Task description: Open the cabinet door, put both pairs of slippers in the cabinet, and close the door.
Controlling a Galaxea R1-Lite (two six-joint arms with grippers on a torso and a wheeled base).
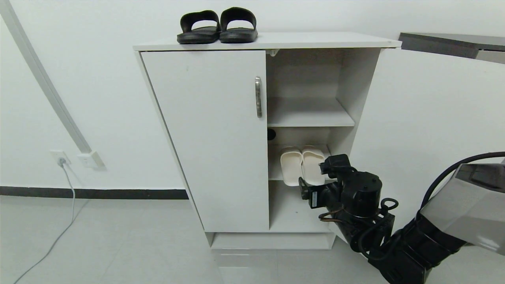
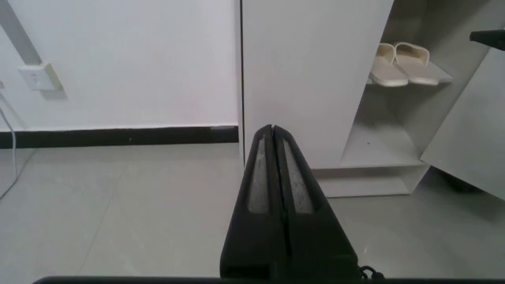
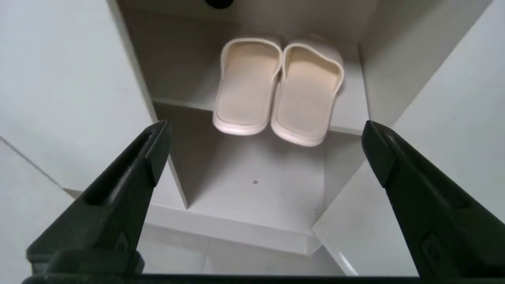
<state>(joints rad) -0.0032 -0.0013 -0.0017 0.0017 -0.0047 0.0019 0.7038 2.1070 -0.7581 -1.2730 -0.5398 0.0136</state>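
step: leave cabinet, fetch second pair | right gripper (image 1: 317,176) spread wide, empty, just before cream foam slippers (image 1: 302,165) lying side by side on middle shelf of white wooden cabinet (image 1: 205,138) | left gripper (image 2: 272,170) pinched closed, empty | black rubber slippers (image 1: 217,27) on cabinet top | advice: withdraw straight, avoid nudging the cream pair or open door (image 1: 426,138)

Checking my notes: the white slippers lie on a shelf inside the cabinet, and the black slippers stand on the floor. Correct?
No: the head view shows the black slippers on top of the cabinet, not on the floor. The white slippers do lie on a shelf inside.
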